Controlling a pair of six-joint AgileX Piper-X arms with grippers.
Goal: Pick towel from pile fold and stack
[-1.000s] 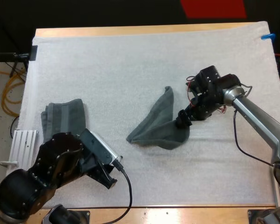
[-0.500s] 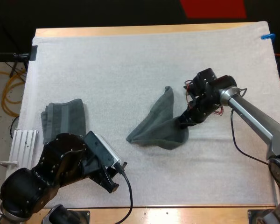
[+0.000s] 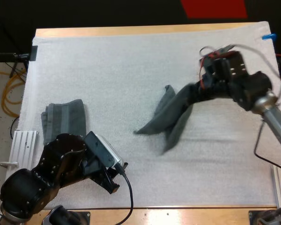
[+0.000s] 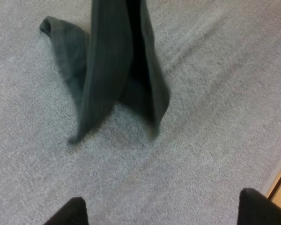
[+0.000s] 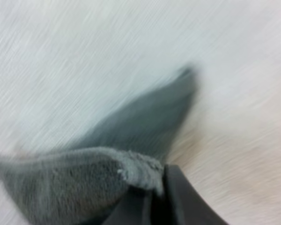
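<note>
A dark grey-green towel (image 3: 171, 117) hangs stretched over the middle of the white mat (image 3: 131, 61). Its lower end still trails on the mat. My right gripper (image 3: 196, 91) is shut on the towel's upper right end and holds it up. In the right wrist view the towel (image 5: 84, 183) is pinched at the black fingers (image 5: 178, 197). A folded towel (image 3: 63, 119) lies at the mat's left side. My left gripper (image 3: 113, 180) hovers near the front edge, open and with nothing in it. Its view looks at the hanging towel (image 4: 110, 70) between its spread fingertips (image 4: 68, 213).
A white slatted rack (image 3: 23, 145) stands off the mat's left edge beside the folded towel. The wooden table's front edge (image 3: 178, 215) runs just below my left arm. Bare mat stretches across the far half and the front right.
My right gripper shut on the towel's right edge, then rose and swung toward the far right, pulling the towel up off the mat. My left arm barely shifted.
</note>
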